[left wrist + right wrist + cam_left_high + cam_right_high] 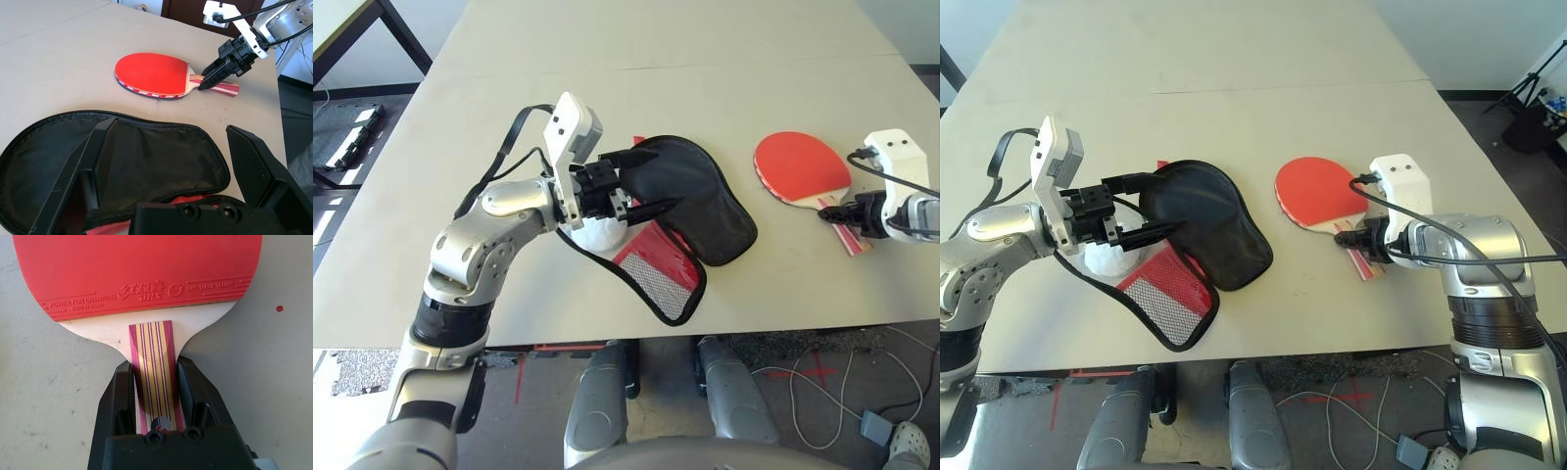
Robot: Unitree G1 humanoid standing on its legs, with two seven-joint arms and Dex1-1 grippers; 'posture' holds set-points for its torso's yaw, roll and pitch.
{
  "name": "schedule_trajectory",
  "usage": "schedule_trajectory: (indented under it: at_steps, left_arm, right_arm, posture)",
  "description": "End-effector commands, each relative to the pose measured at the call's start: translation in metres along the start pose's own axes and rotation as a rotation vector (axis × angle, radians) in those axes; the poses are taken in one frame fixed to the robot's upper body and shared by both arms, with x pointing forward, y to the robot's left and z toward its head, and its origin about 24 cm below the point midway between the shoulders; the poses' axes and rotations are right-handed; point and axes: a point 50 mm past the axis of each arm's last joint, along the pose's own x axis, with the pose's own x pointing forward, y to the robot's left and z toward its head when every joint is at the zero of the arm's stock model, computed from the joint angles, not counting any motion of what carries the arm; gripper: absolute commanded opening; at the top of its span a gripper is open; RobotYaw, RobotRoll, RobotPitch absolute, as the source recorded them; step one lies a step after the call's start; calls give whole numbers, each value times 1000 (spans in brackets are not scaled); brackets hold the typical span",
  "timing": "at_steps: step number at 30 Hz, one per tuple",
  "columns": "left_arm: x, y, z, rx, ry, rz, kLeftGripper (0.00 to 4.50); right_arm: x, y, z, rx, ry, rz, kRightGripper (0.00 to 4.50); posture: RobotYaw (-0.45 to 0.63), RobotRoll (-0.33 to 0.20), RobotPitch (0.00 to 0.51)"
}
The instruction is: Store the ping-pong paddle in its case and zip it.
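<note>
The ping-pong paddle [801, 166] lies flat on the table at the right, red face up. Its striped handle [152, 357] points toward my right arm. My right gripper [832, 213] is shut on that handle, one finger [120, 391] pressed to each side. The case [705, 211] lies unzipped in the middle of the table, its black lining up, with the red side and mesh pocket [664, 279] toward the table's front edge. My left gripper [669, 176] hovers open over the case's left part, its fingers [93, 161] spread wide above the lining.
A white fluffy wad [597, 237] sits at the case's left end, under my left gripper. A black strap [509, 147] loops from the left wrist. The table's front edge [783, 328] runs close below the case and paddle. Bare tabletop [656, 88] extends behind them.
</note>
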Motion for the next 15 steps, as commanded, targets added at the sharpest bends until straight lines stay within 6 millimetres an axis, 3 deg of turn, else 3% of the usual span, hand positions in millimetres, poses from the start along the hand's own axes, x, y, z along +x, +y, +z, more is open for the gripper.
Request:
schedule_trajectory:
  at_steps: [1,9,15]
  left_arm:
    - [2,-1,-3,-1,9,-12,4500]
    - [2,-1,-3,0,10,-13,4500]
    - [3,0,-4,0,11,-12,4500]
  right_arm:
    - [3,0,-6,13,5,4,1249]
    - [-5,8,19,-69,-161,4,1249]
    - [-9,35,40,-141,-283,64,1231]
  posture:
    - [7,0,239]
    - [5,0,238]
    - [9,0,237]
